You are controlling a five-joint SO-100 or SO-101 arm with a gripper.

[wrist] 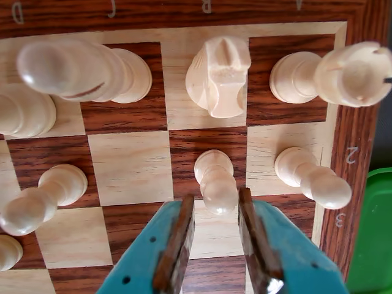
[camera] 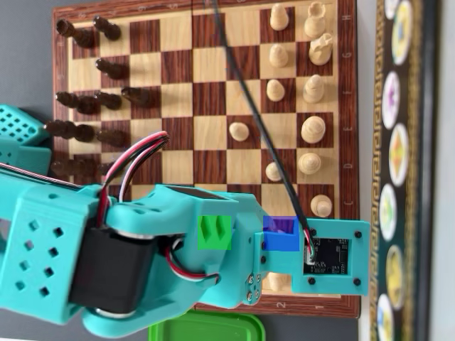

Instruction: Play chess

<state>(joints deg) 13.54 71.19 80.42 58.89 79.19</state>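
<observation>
In the wrist view my teal gripper [wrist: 215,199] with brown pads is open. The round head of a white pawn [wrist: 214,177] stands between its fingertips, close to the right pad with a gap on the left. Behind that pawn stands a white knight [wrist: 220,73]. The chessboard [wrist: 131,165] is wooden. In the overhead view the arm [camera: 178,249] covers the board's lower edge [camera: 298,305] and hides the gripper. White pieces [camera: 313,129] are on the right and black pieces [camera: 85,103] on the left.
Next to the pawn stand another white pawn [wrist: 312,177] on the right and one [wrist: 43,199] on the left. A rook [wrist: 355,73] and a tall piece [wrist: 73,70] stand in the back row. A green container [wrist: 373,233] [camera: 206,328] lies off the board.
</observation>
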